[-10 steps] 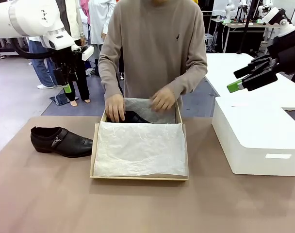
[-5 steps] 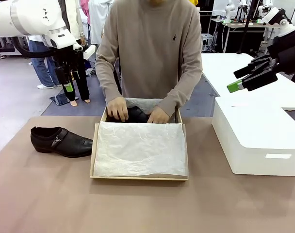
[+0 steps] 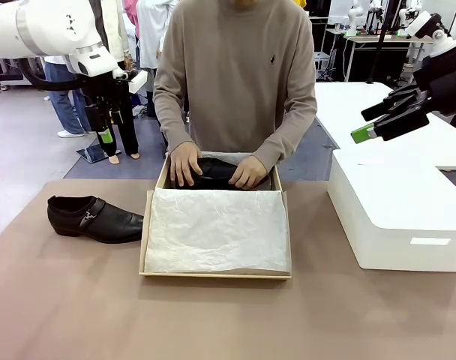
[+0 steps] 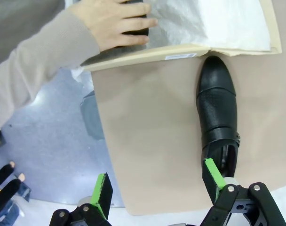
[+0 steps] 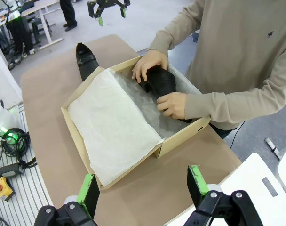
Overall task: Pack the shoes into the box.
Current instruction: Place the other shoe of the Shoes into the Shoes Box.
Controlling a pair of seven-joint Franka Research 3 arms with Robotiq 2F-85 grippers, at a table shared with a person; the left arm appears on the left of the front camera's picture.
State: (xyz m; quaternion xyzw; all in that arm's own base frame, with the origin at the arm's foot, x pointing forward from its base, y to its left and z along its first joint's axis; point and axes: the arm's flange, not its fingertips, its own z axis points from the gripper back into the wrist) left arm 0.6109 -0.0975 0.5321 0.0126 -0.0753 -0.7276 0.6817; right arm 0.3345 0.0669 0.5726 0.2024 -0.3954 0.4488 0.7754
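One shiny black shoe with a side buckle lies on the brown table left of the box; it also shows as the shoe and the shoe. The other shoe sits in the far end of the tan box, on white tissue, under both of the person's hands. My left gripper hangs open high over the table's far left edge, and the left gripper looks down on the loose shoe. My right gripper is open in the air at the right, and the right gripper looks down on the box.
A large white rounded-corner box stands on the table to the right of the shoebox. The person stands at the far side, arms reaching into the box. The near half of the table is bare brown surface.
The person's hands have come down onto the shoe in the box and shifted it, so more of it shows. Both arms have barely moved.
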